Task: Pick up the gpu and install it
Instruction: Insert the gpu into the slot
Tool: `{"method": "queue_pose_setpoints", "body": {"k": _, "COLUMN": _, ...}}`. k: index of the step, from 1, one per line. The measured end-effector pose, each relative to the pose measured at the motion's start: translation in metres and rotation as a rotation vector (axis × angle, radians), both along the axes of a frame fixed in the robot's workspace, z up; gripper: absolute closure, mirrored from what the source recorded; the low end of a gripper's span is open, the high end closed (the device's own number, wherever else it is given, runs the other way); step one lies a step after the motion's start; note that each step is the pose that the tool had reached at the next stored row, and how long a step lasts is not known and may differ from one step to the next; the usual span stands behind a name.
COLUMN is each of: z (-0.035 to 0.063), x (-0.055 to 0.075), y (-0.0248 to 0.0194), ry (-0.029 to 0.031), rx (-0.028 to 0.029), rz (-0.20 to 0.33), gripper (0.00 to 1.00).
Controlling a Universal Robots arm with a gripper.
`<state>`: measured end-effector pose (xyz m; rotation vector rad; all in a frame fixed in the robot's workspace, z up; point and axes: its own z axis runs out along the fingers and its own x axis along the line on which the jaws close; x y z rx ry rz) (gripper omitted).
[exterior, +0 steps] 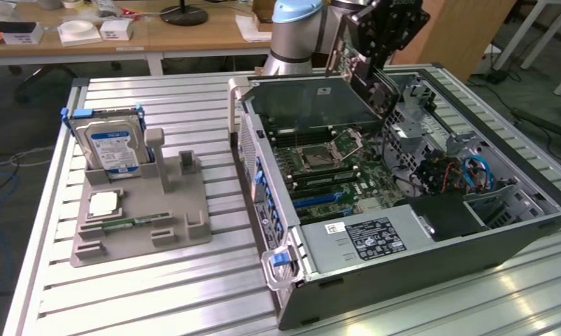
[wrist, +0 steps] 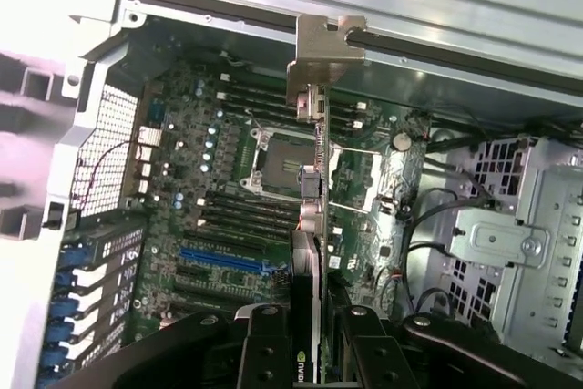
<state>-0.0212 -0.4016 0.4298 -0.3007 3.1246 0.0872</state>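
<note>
Cannot read the label print on the hard drive near the table edge at the exterior view's left, nor see the gpu end buried inside the gripper clamped on it, nor the arm beyond the picture's edge.

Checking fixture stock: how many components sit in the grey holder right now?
3: hard drive upright at the far end of the holder, square chip flat in the middle, memory stick flat beside it. The gpu is in the gripper. None seems hidden.
</note>
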Motion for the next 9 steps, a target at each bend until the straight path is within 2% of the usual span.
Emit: {"method": "queue_pose_setpoints", "body": {"k": 9, "z": -0.0001, "x": -0.0009, "y": -0.0004, "ry": 0.0, "rx": 0.0001, "rz": 0.111, "gripper": 0.74}}
